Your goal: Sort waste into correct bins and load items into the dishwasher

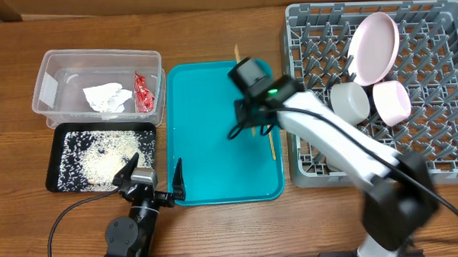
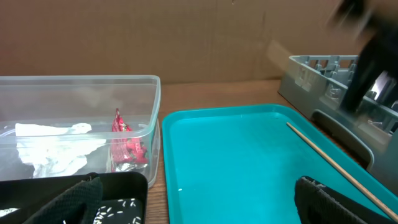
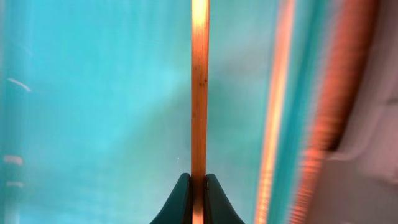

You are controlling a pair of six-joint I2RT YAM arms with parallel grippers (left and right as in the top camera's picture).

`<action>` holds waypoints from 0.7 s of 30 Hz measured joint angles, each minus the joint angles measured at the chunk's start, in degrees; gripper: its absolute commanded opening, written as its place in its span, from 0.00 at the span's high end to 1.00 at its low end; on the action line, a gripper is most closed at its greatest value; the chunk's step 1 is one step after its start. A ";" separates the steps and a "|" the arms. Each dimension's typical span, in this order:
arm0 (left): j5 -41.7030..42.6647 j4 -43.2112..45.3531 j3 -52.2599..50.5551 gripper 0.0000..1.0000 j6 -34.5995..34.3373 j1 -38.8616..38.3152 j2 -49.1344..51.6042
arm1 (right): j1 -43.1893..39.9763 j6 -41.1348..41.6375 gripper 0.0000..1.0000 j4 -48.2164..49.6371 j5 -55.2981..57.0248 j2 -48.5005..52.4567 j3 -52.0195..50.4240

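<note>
My right gripper [image 1: 252, 121] is over the teal tray and shut on a wooden chopstick [image 3: 199, 87], whose far end shows past the wrist [image 1: 236, 52]. A second chopstick [image 1: 272, 146] lies by the tray's right rim, blurred in the right wrist view [image 3: 277, 93] and sharp in the left wrist view [image 2: 329, 163]. The clear tub [image 1: 51, 62] holds the white napkin [image 1: 106, 97] and the red foil wrapper [image 1: 142, 92]. The black tray [image 1: 58, 142] holds rice [image 1: 93, 160]. The grey dish rack [image 1: 443, 136] holds a pink plate [image 1: 375, 38], a white cup [image 1: 349, 103] and a pink bowl [image 1: 392, 102]. My left gripper [image 1: 153, 175] is open and empty.
The teal tray [image 1: 207, 144] lies between the bins and the rack. My left gripper [image 2: 202, 205] straddles the gap between the black tray [image 2: 134, 183] and the teal tray [image 2: 249, 155]. The tub [image 2: 155, 93] and the rack [image 2: 317, 71] flank it.
</note>
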 measured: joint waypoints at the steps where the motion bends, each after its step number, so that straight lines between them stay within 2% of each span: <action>1: 0.00 0.00 0.00 0.00 0.00 0.02 0.00 | -0.94 0.02 0.96 -0.33 1.33 -2.89 0.37; 6: 0.00 0.00 0.00 0.00 0.00 0.00 0.00 | -8.44 -1.25 0.96 -2.71 7.32 -9.90 1.90; 12: 0.00 0.00 0.00 0.00 0.00 0.00 0.00 | -14.10 -5.64 0.96 -2.82 8.68 -4.96 -0.35; 14: 0.00 0.00 0.00 0.00 0.00 0.00 0.00 | -14.47 -6.71 0.89 -3.37 8.85 -2.12 -1.25; 16: 0.00 0.00 0.00 0.00 0.00 0.00 0.00 | -14.51 -7.50 0.72 -4.13 9.11 -0.09 -1.79; 17: 0.00 0.00 0.00 0.00 0.02 0.00 0.00 | -14.51 -7.50 0.67 -4.33 9.20 0.74 -2.29; 21: 0.00 0.00 0.00 0.00 0.00 0.00 0.00 | -14.01 -8.70 0.60 -5.09 8.37 0.17 -1.77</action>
